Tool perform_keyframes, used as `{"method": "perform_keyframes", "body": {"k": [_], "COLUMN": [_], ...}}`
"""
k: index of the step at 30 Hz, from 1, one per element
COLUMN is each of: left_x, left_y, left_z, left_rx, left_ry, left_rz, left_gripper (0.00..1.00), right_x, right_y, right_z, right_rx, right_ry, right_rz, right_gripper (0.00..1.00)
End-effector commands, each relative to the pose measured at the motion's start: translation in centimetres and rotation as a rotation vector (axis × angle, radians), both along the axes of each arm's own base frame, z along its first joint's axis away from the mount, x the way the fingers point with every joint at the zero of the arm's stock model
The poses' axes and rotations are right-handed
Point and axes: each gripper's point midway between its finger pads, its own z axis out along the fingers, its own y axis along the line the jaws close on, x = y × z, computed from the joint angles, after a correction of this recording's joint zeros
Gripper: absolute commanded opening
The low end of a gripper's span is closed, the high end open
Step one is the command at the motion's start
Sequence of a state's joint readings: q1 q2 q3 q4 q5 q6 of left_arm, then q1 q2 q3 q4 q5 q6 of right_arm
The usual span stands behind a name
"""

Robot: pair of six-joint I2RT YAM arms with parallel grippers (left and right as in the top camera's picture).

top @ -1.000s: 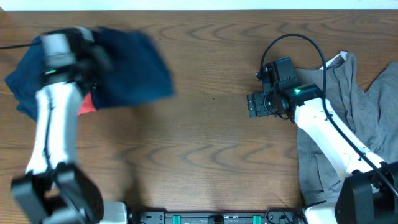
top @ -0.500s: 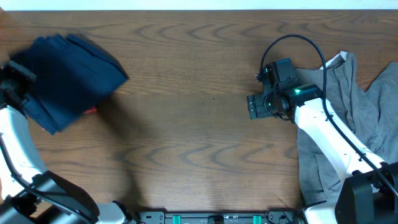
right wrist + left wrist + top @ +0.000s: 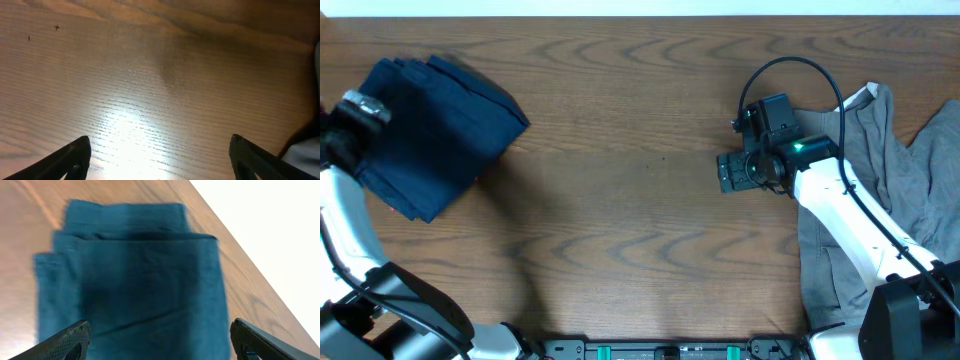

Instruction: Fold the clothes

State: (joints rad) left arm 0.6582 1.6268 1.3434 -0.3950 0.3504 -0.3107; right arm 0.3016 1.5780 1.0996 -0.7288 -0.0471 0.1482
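Observation:
A folded dark blue garment (image 3: 435, 125) lies at the table's far left; the left wrist view shows its stacked layers (image 3: 140, 275) in the left and middle of the frame. My left gripper (image 3: 160, 335) hovers over its near edge, open, nothing between the fingers; from overhead only the wrist (image 3: 355, 115) shows at the garment's left side. A pile of unfolded grey clothes (image 3: 875, 150) lies at the right edge. My right gripper (image 3: 732, 170) stands open over bare wood left of that pile, and the right wrist view (image 3: 160, 155) shows only tabletop between its fingers.
The wooden table (image 3: 640, 220) spreads between the two piles. A black cable (image 3: 790, 65) loops above the right arm. The table's far edge meets a white wall (image 3: 270, 230) just beyond the blue garment. A grey cloth edge (image 3: 305, 150) shows at the right wrist view's lower right.
The left arm swung the blue garment to the far left, laid it down and opened its jaws off it. The red item seen earlier is now covered. The right arm stayed still.

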Motion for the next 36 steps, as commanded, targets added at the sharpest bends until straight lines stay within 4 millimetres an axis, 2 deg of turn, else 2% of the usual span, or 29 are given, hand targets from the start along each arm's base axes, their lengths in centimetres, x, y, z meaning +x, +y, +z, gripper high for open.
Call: {"method": "perform_keyframes", "body": {"k": [1, 2, 5, 9, 12, 15, 19, 22, 25, 27, 31, 36], "left_x": [2.7, 3.3, 5.0, 5.6, 3.8, 0.6, -4.7, -9.4, -12.8, -14.3, -15.6, -16.3], "left_y": [-5.2, -6.5, -12.0, -19.9, -24.5, -27.4, -28.7, -28.2, -27.9, -27.7, -27.6, -27.6], "left_z": [0.2, 0.2, -0.4, -2.6, -5.3, -7.7, -9.3, -9.8, -9.5, -9.2, -8.2, -6.2], "left_rx": [-0.01, -0.002, 0.045, 0.113, 0.154, 0.139, 0.087, 0.03, -0.013, -0.03, -0.025, 0.032], "left_ry": [-0.017, -0.015, 0.028, 0.128, 0.274, 0.437, 0.649, 0.841, 0.98, 1.032, 1.014, 0.794], "left_rz": [-0.161, -0.198, -0.323, -0.511, -0.611, -0.69, -0.747, -0.754, -0.755, -0.753, -0.752, -0.727], "left_gripper": [0.92, 0.94, 0.98, 0.98, 0.98, 0.98, 0.98, 0.98, 0.98, 0.98, 0.98, 0.98], "right_x": [0.6, 0.6, 0.9, 2.0, 2.8, 3.0, 1.4, -1.2, -3.8, -5.6, -7.9, -8.2], "right_y": [1.0, 1.2, 1.5, 1.1, -0.2, -2.6, -6.0, -8.0, -9.3, -9.7, -9.6, -9.5], "right_z": [1.2, 1.2, 1.4, 1.8, 2.0, 1.8, 0.8, 0.0, -0.6, -0.7, -0.6, -0.4], "right_rx": [0.054, 0.065, 0.088, 0.106, 0.11, 0.101, 0.079, 0.08, 0.064, 0.056, 0.043, 0.071], "right_ry": [-0.031, -0.032, -0.041, -0.075, -0.095, -0.076, 0.018, 0.137, 0.25, 0.324, 0.393, 0.253], "right_rz": [0.022, 0.026, 0.007, -0.03, -0.066, -0.132, -0.223, -0.285, -0.33, -0.348, -0.338, -0.36], "right_gripper": [0.88, 0.88, 0.89, 0.92, 0.94, 0.99, 0.99, 0.99, 0.99, 0.99, 0.99, 0.99]}}
